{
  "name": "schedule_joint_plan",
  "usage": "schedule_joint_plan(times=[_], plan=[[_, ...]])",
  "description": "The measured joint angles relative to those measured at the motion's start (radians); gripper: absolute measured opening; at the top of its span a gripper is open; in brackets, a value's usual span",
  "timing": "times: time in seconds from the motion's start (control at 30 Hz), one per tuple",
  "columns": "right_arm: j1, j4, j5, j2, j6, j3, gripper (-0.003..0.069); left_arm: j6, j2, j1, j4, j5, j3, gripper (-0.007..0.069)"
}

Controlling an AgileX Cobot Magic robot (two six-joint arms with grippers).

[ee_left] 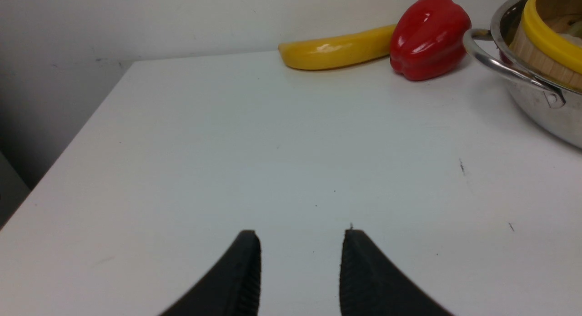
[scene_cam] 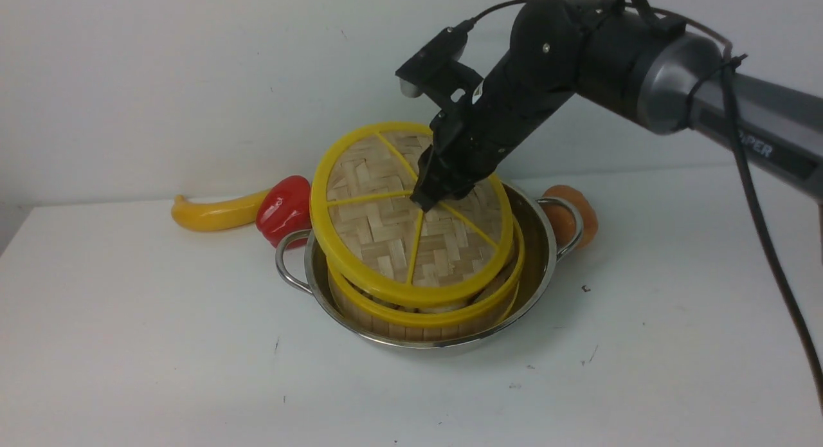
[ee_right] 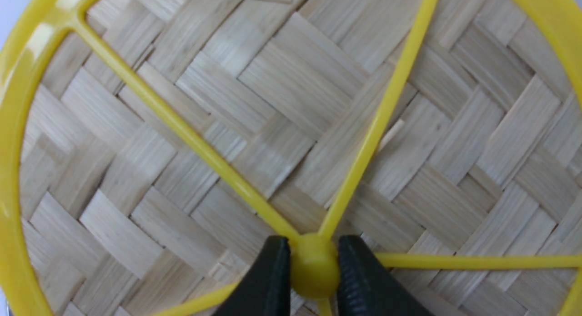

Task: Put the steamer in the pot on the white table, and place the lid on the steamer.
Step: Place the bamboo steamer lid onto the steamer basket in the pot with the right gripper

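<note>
The first half of the task looks done: the steamer (scene_cam: pixel 424 315) sits inside the pot (scene_cam: pixel 545 244), which stands on the tabletop (scene_cam: pixel 161 344) toward its far edge, about midway along it. The second half is under way but not finished. The lid (scene_cam: pixel 379 222) is over the steamer but steeply tilted, its far side raised and its woven face turned toward the near edge. Its near rim is low at the steamer's yellow rim, though whether the two touch there cannot be told. What is left, by this reading, is to level the lid, seat it squarely on the steamer and let go. The right arm reaches in from the right edge of the tabletop with its wrist bent down and inward. The right end effector (scene_cam: pixel 427 199) is closed tight on the lid's centre knob (ee_right: pixel 313 270), one black finger on each side of it. The left end effector (ee_left: pixel 300 266) is parted with nothing between its fingers, over bare tabletop near the left edge, well apart from the pot. A banana (scene_cam: pixel 215 214) and a red pepper (scene_cam: pixel 284 209) lie by the pot's left handle.
</note>
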Motion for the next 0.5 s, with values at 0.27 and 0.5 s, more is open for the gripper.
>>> schedule_joint_plan(times=[0.27,0.5], plan=[[0.005,-0.039,0.013,-0.001,0.003,0.000,0.0144,0.000,0.000,0.000,0.000,0.000,0.000,0.0241],[0.005,-0.102,0.072,-0.030,0.042,0.000,0.0144,0.000,0.000,0.000,0.000,0.000,0.000,0.0241]])
